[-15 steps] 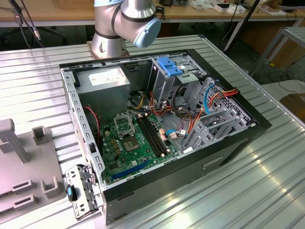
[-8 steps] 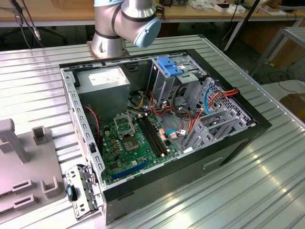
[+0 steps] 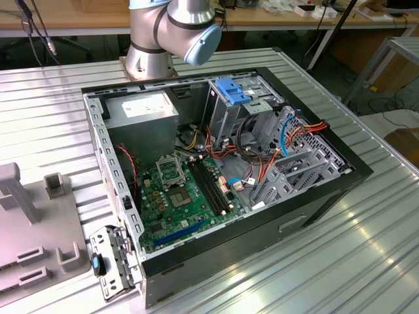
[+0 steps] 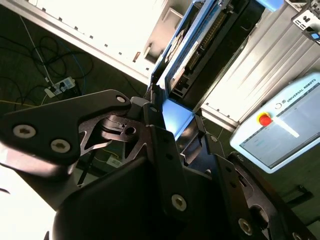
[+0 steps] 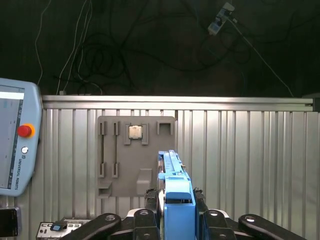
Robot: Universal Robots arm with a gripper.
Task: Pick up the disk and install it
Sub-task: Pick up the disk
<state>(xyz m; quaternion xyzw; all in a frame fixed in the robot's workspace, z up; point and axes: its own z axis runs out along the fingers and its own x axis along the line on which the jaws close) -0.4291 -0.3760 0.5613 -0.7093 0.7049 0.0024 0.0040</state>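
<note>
Exterior view: even bright light, soft sheen on the ribbed table (image 3: 366,261), shade inside the computer case (image 3: 216,252). Second wrist view: the table blown out to white, glare on the disk (image 4: 177,117). First wrist view: floor (image 5: 150,45) dim, table evenly lit.

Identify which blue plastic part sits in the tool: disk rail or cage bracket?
The rail of the disk, gripped by the tool; the bracket sits atop the drive cage.

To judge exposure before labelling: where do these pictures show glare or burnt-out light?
Second wrist view: a surface beyond the disk burns out to white, and the disk's blue end glares pale at the gripper. Exterior view: the table carries streaks of reflection. First wrist view: evenly lit.
</note>
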